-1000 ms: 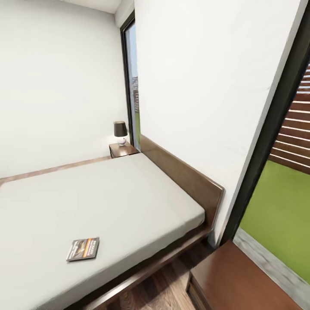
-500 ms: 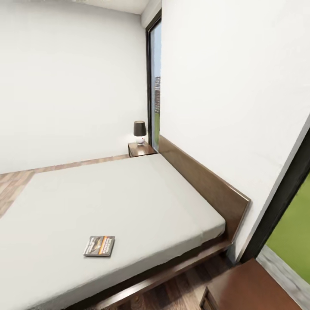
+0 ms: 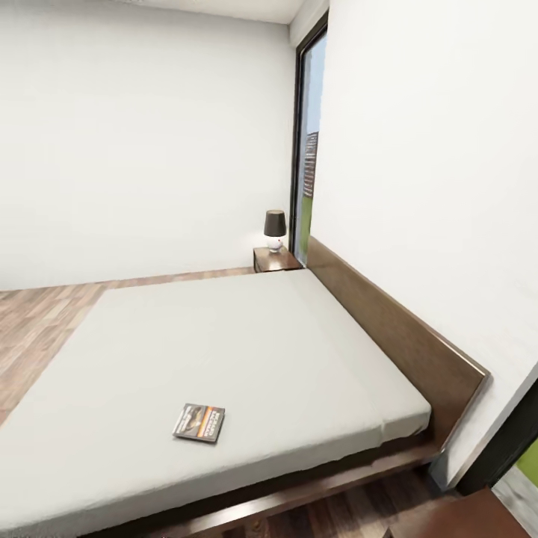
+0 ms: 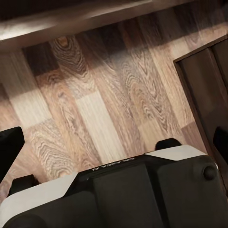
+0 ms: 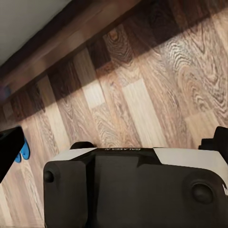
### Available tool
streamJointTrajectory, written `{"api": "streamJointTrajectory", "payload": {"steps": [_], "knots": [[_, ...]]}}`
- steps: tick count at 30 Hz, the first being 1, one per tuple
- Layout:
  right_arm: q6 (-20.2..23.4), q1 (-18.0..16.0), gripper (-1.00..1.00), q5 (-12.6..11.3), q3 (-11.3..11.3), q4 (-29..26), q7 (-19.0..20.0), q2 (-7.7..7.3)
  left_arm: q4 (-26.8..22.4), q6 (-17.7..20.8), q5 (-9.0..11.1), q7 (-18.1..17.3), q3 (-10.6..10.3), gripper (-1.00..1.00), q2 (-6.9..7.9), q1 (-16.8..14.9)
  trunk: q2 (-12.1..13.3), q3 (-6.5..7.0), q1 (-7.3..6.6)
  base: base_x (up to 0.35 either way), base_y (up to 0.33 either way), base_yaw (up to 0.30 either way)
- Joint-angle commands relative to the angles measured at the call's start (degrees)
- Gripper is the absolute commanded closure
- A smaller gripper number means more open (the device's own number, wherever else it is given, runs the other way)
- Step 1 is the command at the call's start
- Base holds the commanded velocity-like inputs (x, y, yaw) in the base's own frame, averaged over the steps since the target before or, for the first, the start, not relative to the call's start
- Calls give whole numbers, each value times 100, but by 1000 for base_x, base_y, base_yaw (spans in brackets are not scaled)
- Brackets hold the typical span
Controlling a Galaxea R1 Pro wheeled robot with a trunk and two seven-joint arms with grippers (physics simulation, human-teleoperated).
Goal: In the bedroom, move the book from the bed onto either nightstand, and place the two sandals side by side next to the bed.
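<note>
So the whole head view has swung sideways over the last second. That's the camera turning, not the furniture moving. The green outdoors and the close wooden top at the lower right have mostly slid out of frame, and more open floor shows beyond the bed now. My guess is the robot is squaring up to the bed to go for the book first.

Nearest thing: the book lies flat on the mattress near the front edge of the bed, nothing touching it. Far back, a nightstand sits beside the headboard with a little lamp on it, well apart from the book.

Arms look parked low, both wrist cams staring down at wood floor. Left gripper and right gripper both have fingers spread wide, nothing between them. The right wrist view catches a bit of blue sandal on the floor.
</note>
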Motion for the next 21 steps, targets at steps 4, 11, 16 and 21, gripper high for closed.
{"api": "streamJointTrajectory", "payload": {"steps": [4, 11, 16, 21], "knots": [[-12, -5, -100, -50, 17, 11, 24, -1, 7, -26, -23, -8, 6, -100, -1, -8, -11, -12, 4, 28, -7, 293], [-12, -4, -100, -50, 17, 11, 30, -3, 7, -26, -23, -8, 6, -100, -1, -8, -11, -12, 4, 4, -1, 292], [-12, -5, -100, -49, 17, 11, 32, -2, 7, -26, -23, -8, 6, -100, -1, -8, -11, -12, 4, 0, 0, 267], [-12, -5, -100, -50, 17, 11, 33, -1, 7, -26, -23, -8, 6, -100, -1, -7, -11, -12, 4, 0, 0, 95]]}}
